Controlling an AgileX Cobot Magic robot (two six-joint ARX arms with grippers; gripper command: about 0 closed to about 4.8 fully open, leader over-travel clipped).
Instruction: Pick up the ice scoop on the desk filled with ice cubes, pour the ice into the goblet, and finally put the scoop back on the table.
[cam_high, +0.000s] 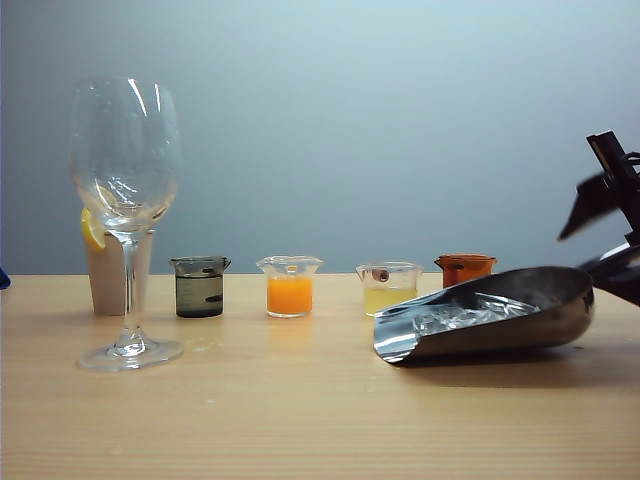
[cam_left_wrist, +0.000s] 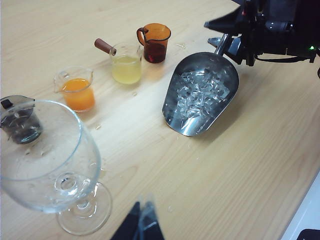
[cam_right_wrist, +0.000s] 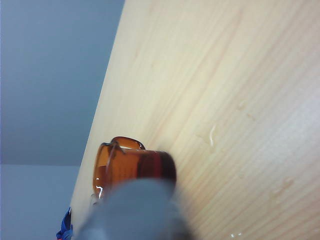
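Reaching low at right: right gripper (cam_left_wrist: 235, 37) at the ice scoop (cam_high: 490, 315) handle, grip state unclear.
Left gripper (cam_left_wrist: 140, 222) hovers near goblet (cam_high: 125, 215), shut and empty.

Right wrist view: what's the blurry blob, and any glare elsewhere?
Right wrist view: out-of-focus grey mass, unidentifiable, partly covering the amber beaker. Left wrist view: sharp; ice scoop mirrors highlights. Exterior view: goblet shows streak reflections; right gripper is a dark silhouette.

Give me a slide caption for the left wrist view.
Right gripper at the handle of the ice scoop, full of ice cubes, beside the empty goblet.
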